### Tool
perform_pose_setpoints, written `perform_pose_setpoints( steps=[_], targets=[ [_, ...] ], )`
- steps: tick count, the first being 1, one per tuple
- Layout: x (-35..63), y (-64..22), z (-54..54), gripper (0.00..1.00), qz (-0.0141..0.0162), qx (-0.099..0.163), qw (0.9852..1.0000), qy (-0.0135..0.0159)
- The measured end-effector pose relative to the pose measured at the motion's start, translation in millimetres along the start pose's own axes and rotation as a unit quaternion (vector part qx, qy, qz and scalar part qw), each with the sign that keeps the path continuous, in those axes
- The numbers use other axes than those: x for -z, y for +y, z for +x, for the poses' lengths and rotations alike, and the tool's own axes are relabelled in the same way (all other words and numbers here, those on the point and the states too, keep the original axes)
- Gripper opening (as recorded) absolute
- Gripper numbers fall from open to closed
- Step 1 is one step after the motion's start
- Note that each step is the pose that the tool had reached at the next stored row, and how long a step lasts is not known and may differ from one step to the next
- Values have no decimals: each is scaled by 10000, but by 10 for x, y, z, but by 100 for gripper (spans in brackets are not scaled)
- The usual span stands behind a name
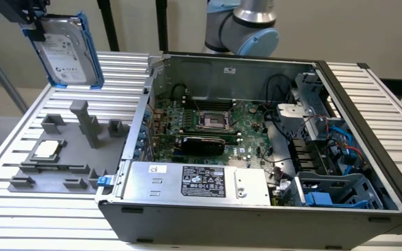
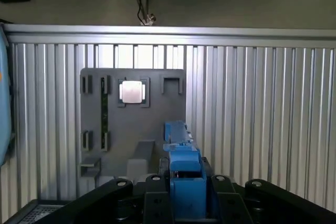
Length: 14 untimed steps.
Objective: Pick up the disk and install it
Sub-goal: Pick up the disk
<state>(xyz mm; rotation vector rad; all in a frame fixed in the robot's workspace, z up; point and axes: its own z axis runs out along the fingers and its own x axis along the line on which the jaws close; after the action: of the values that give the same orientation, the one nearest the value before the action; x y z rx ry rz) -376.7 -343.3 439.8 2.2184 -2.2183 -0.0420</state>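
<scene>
One disk (image 1: pixel 68 49), my gripper (image 1: pixel 37 26) clenched on its blue rail, hangs upright above the table's (image 1: pixel 19 209) far corner at the exterior view's left, over the grey fixture plate (image 1: pixel 54 167). Pick done, install not. My guess: it needs rails squared to the open case's (image 1: pixel 257 225) bay.

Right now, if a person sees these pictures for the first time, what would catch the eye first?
The hard drive in blue carrier rails, held high in the gripper at the exterior view's left, above a grey fixture plate with a small silver chip. Next, the open computer case in the middle of the slatted table, its green motherboard and silver power supply exposed.
</scene>
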Motion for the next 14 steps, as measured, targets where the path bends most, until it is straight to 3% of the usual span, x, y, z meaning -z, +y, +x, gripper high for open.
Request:
perform_pose_setpoints(
  steps=[8, 14],
  targets=[
    [339, -354, 25, 33, -32, 0, 10000, -11],
    [470, -626, 52, 33, -57, -1, 10000, -10]
  ],
)
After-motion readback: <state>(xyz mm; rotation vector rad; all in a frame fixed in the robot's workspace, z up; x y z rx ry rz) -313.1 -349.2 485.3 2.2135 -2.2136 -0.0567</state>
